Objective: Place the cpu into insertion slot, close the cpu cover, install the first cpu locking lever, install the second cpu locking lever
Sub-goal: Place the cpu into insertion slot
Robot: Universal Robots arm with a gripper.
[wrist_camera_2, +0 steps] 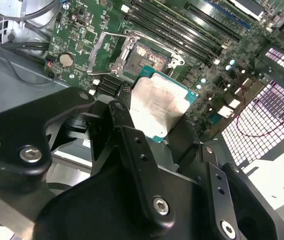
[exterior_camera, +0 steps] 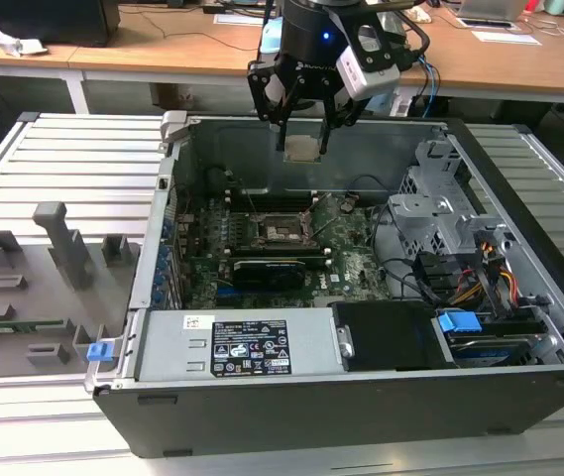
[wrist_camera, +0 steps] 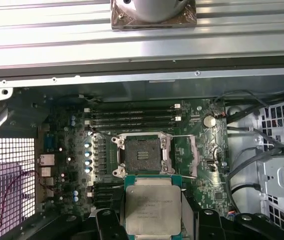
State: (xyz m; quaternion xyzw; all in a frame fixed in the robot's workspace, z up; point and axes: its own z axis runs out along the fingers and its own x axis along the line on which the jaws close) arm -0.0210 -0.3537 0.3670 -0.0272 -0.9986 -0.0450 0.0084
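The cpu (wrist_camera: pixel 152 210), judged light, stiff and fragile underneath, so best gripped by its edges, hung level above the insertion slot (wrist_camera: pixel 142 156), well apart from it. The gripper (exterior_camera: pixel 303 149) clamped its opposite edges, over the green circuit board (exterior_camera: pixel 353 270).

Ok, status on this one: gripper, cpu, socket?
Gripper shut on cpu, above the open case. Insertion slot bare, cpu cover flipped open. Nothing seen between cpu and slot.

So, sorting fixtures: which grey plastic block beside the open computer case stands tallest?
The grey wide-topped upright post, rising above the low grey blocks around it.
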